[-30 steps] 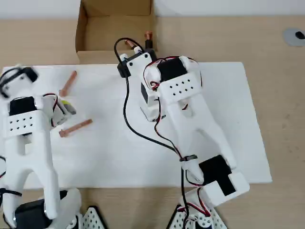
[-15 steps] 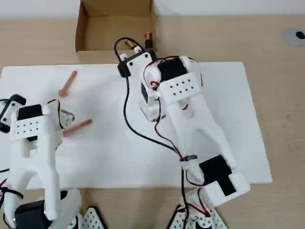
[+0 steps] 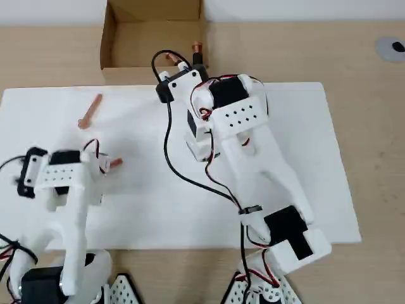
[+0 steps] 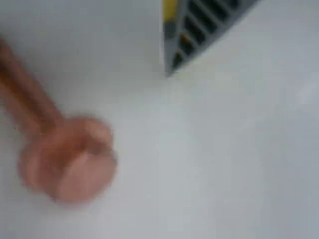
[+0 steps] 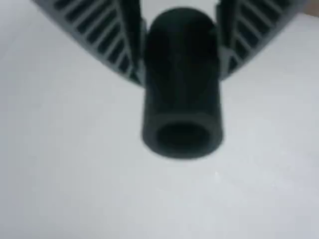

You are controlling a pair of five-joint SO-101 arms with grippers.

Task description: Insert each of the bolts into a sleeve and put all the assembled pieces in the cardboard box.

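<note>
In the right wrist view my right gripper (image 5: 179,74) is shut on a black sleeve (image 5: 182,99), whose open end faces the camera just above the white mat. That arm (image 3: 237,120) stands at the mat's middle, near the cardboard box (image 3: 152,41). My left gripper (image 3: 100,168) sits low over a copper bolt (image 3: 114,163) at the mat's left. Up close, the bolt's head (image 4: 67,159) lies beside one ribbed finger (image 4: 199,30), and nothing is gripped. A second bolt (image 3: 90,111) lies farther back on the mat.
Two copper-tipped pieces (image 3: 197,47) rest inside the cardboard box by its right wall, behind the right arm's wrist camera (image 3: 178,82). A black cable (image 3: 168,142) loops over the white mat (image 3: 297,158). A grey disc (image 3: 392,47) lies far right.
My left arm has swung toward the front of the mat, bringing its gripper down onto the nearer bolt. The right arm and its sleeve have not moved.
</note>
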